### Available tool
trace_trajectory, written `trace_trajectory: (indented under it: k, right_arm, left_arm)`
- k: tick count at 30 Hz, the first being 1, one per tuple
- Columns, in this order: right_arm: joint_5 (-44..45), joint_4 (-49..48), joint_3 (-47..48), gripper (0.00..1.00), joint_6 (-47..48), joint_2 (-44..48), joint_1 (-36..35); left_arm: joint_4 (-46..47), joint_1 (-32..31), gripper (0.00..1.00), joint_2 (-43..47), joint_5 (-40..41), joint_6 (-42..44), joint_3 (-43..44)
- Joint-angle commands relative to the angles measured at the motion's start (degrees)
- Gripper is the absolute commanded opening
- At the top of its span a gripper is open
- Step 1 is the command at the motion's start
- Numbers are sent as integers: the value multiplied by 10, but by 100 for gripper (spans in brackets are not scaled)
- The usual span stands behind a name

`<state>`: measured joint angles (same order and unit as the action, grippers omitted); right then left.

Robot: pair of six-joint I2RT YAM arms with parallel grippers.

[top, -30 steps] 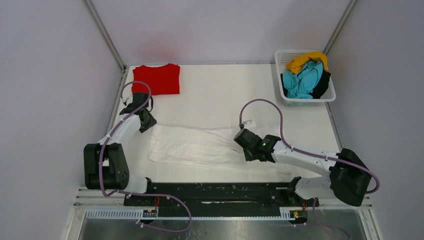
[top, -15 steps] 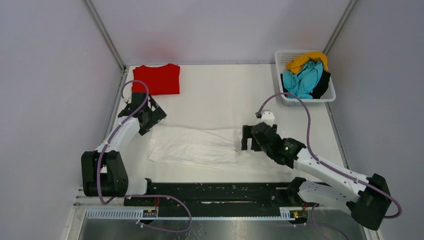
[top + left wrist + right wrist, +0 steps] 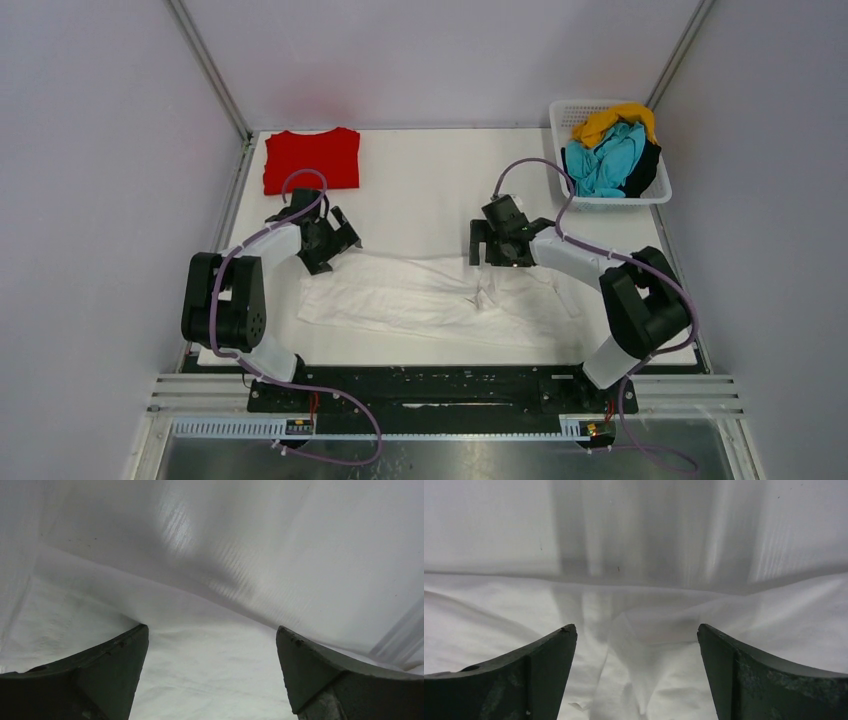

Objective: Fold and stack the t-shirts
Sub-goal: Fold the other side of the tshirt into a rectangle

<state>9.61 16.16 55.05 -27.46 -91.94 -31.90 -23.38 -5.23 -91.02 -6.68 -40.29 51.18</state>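
The white shirt lies flat across the middle of the table as a long band, with a rumpled patch toward its right end. The left gripper hangs over the shirt's far left corner, fingers spread wide with nothing between them. The right gripper is at the far edge by the rumple, just as wide open and holding nothing. A red shirt lies folded in the far left corner. In the far right corner a basket holds a heap of shirts, yellow, teal and black
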Motion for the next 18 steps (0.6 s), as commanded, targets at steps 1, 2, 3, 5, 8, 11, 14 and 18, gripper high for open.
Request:
trace_trajectory:
  k: [1,2,3,5,8,11,14,18]
  right_arm:
    - [-27,31,-4,100,22,-3,2]
    - [-24,37,-20,100,18,6,2]
    - [-21,45,-36,100,7,16,2]
    - [-20,63,-73,99,-11,46,1]
    - [-1,106,-125,100,-39,103,-16]
    - [39,182,-164,99,-88,177,-61]
    - [75,294,-188,100,-177,263,-118]
    - [25,336,-227,99,-239,359,-160]
  left_arm:
    - [9,2,99,-3,23,5,1]
    - [9,2,99,-4,26,5,1]
    - [9,2,99,-5,29,5,1]
    - [7,2,99,-6,32,6,4]
    - [2,2,99,-3,43,8,6]
    - [-5,4,99,0,58,10,7]
    - [-7,8,99,6,60,9,7]
    - [-7,8,99,10,61,10,5]
